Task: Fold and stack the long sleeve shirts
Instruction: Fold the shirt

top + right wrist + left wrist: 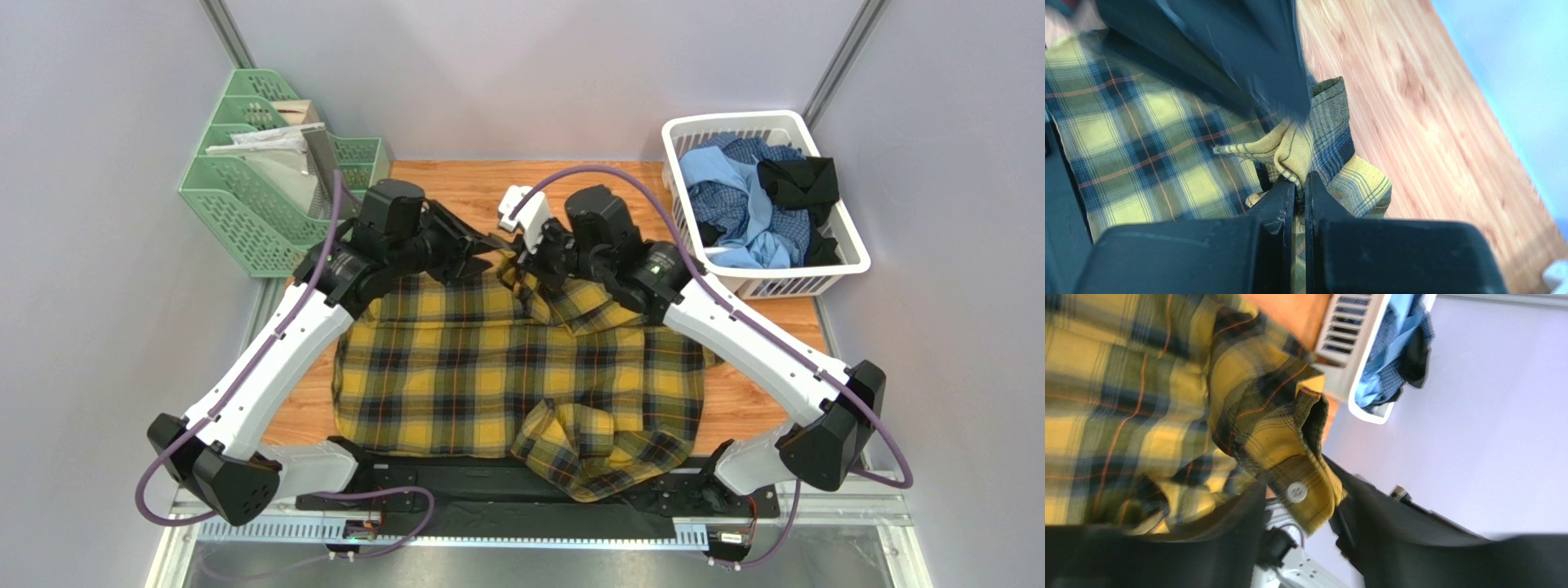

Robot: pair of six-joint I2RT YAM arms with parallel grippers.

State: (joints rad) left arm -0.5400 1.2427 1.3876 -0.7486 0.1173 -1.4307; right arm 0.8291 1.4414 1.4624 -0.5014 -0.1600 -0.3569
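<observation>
We see the plaid shirt [491, 368] spread across the middle of the bench [748, 404], hem toward the left and collar toward the right, and both arms meet over it. The right claw [1300, 187] is clamped on a bunched fold [1315, 147] of the plaid, its fingers pressed together with cloth between them. The left claw [1300, 508] stands apart, a cuff [1290, 459] with a white button [1296, 491] lying loose in the gap; we cannot tell whether either finger touches it. A crumpled sleeve [589, 447] lies heaped at the near edge, right of centre, spilling over the bench's lip. More shirts [736, 196] wait in the basket [797, 284] at the far right corner, and a green rack [245, 196] fills the far left corner. We judge the fold barely begun, and several things could spoil it. The right claw grips a wad, not a single layer, so a pull may drag the flat body askew or wrinkle it. The open left claw could snag the button or cuff as it moves off and tug the fabric along. The two claws sit just beside each other, so a careless swing may knock them together. The heaped sleeve could slide off the near edge if the body is hauled.
</observation>
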